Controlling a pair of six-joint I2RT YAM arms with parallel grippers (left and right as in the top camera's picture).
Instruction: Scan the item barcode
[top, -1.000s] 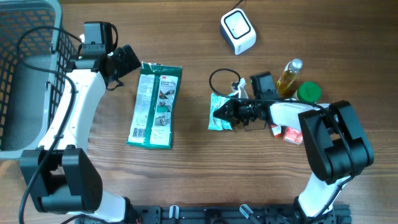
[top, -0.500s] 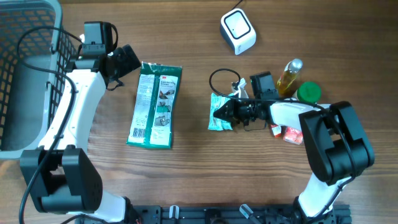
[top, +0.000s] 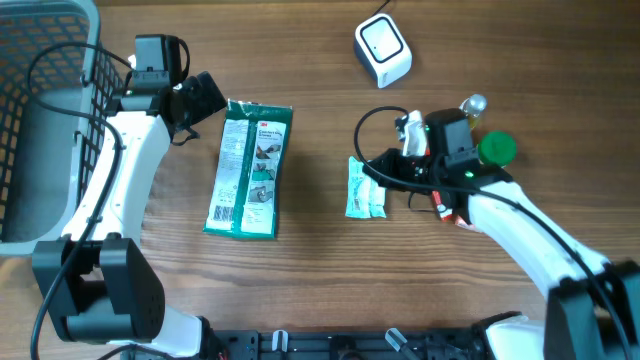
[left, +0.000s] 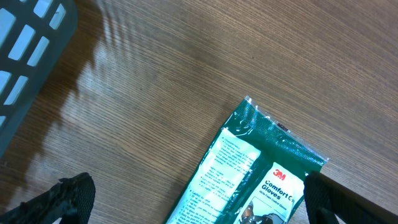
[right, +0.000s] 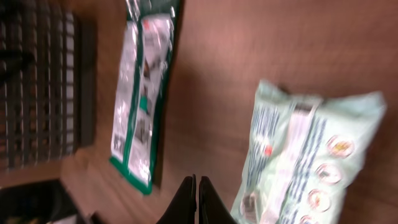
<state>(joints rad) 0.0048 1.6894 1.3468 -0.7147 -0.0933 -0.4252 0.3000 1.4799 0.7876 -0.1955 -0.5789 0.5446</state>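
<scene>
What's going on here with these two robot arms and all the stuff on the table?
It looks like a checkout set-up. The right gripper is shut on nothing, beside a pale green packet lying flat on the table. The left gripper is wide open by the top end of a green glove pack. The white scanner sits apart, and nothing is held up to it yet.

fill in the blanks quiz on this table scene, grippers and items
The left gripper has its jaws ___. The right gripper has its jaws ___, with nothing between them. The long flat green package is labelled Comfort ___. The grey plastic mesh basket stands on the ___ arm's side of the wooden table.
Missing words: open; shut; Gloves; left.
</scene>
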